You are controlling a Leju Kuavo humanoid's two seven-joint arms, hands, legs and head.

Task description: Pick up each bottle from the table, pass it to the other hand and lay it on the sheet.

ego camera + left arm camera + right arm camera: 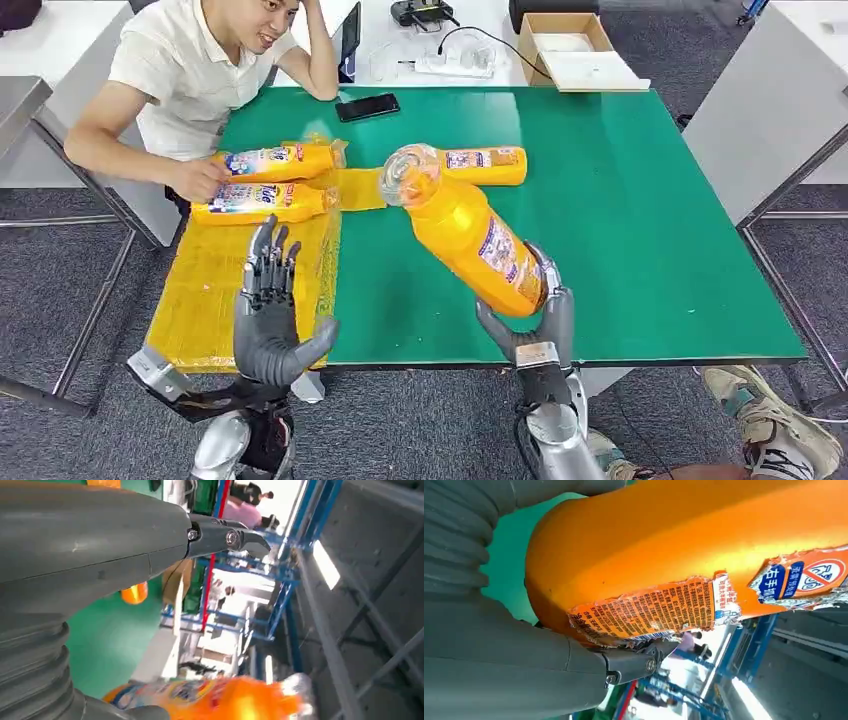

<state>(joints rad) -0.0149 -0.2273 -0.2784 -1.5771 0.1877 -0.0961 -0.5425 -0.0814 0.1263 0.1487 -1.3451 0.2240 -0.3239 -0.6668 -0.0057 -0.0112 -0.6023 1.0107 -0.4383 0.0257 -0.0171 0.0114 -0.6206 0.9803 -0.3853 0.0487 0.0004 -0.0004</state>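
Right hand [530,325] grips the base of a tilted orange bottle [470,235]; left hand [268,320] waits with fingers spread, holding nothing. Bottle looks rigid, smooth, likely slippery; its mid-body seems the safest hold.

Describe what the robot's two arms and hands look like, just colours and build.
Both arms are silver metal. The left hand and right hand are matte grey with darker segmented fingers. The wrist views show a grey ribbed cover and small screws.
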